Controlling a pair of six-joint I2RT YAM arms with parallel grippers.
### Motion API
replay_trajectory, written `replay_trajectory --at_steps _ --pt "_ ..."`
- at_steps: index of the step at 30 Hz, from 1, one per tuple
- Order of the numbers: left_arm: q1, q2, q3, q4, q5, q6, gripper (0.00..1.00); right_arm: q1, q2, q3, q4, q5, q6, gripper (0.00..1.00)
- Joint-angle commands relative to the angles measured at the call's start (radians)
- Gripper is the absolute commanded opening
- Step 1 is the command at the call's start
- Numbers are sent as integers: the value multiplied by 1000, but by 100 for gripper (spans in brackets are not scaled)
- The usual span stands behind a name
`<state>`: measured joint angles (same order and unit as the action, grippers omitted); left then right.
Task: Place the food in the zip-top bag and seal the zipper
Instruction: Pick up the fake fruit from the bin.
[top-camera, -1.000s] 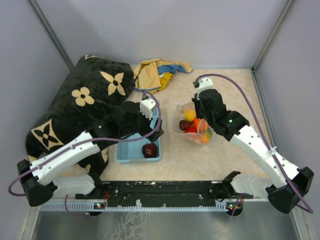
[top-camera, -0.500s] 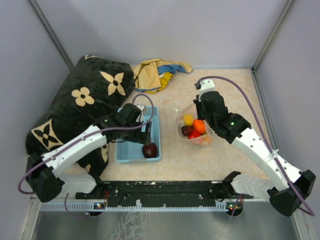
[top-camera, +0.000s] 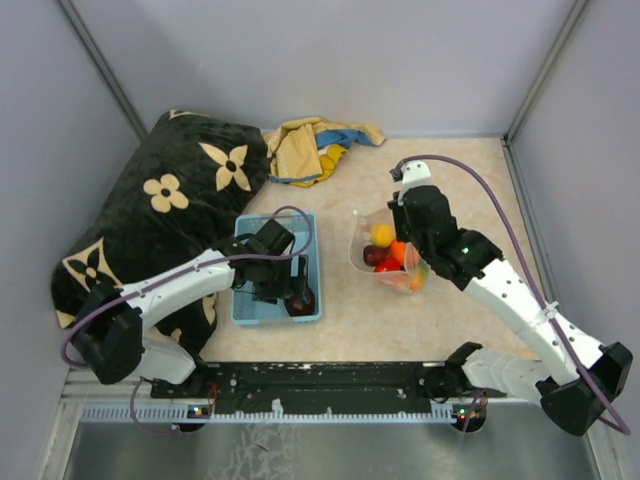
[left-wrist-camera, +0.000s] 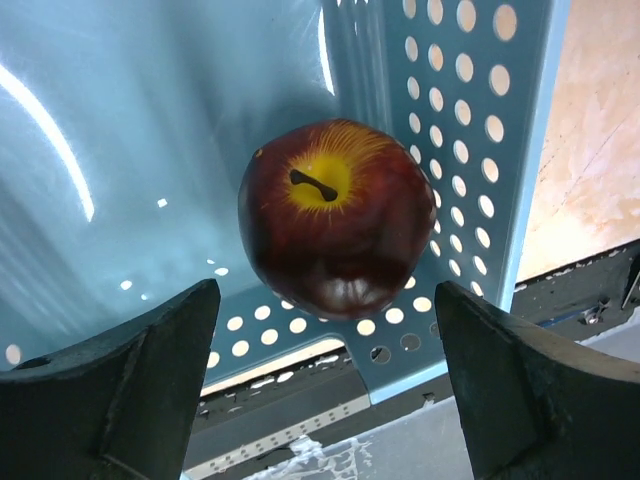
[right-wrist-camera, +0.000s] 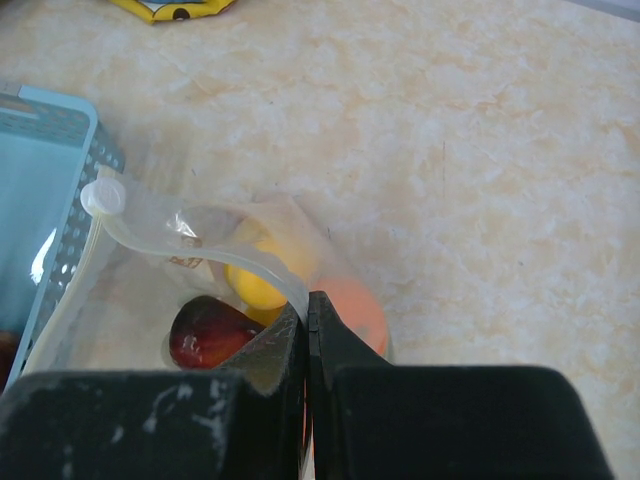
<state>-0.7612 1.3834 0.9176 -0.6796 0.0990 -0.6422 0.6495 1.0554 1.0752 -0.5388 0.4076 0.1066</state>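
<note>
Hovers with the left tool (left-wrist-camera: 325, 300), fingers spread wide apart, straight over a maroon apple (left-wrist-camera: 335, 215) that lies in the near right corner of the blue basket (left-wrist-camera: 500, 150); touches it on neither side. Pinches the right tool (right-wrist-camera: 308, 312) together on the zipper (right-wrist-camera: 200, 240), holding the bag (top-camera: 385, 262) mouth-up on the desk (top-camera: 450, 180), just right of the basket. Holds in that bag a yellow fruit (right-wrist-camera: 255, 285), a maroon fruit (right-wrist-camera: 205, 335), an orange fruit (right-wrist-camera: 355, 312) and a red fruit (top-camera: 388, 266), with the mouth gaping open. Shares the desk's left with a black flowered pillow (top-camera: 170, 200) and its back middle with a crumpled cloth (top-camera: 310, 145).
</note>
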Motion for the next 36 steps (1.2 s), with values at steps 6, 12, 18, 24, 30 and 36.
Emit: replay_trajectory --at_steps 6,12,18,24,30,36 --pt "2 76 -16 115 18 -21 91 -3 -51 -10 61 33 -3 0" --pt "2 143 -16 125 12 -1 88 -3 -47 -11 64 26 0 0" --pt "2 144 -28 121 -4 8 84 -4 -41 -13 70 24 -1 0" --pt "3 79 -22 92 -81 26 77 -3 -33 -7 79 16 1 0" --pt "3 -35 -24 111 -144 46 72 -3 -22 3 89 -2 5 0" --pt "3 -155 21 160 -139 141 71 -4 -21 9 98 -30 13 0"
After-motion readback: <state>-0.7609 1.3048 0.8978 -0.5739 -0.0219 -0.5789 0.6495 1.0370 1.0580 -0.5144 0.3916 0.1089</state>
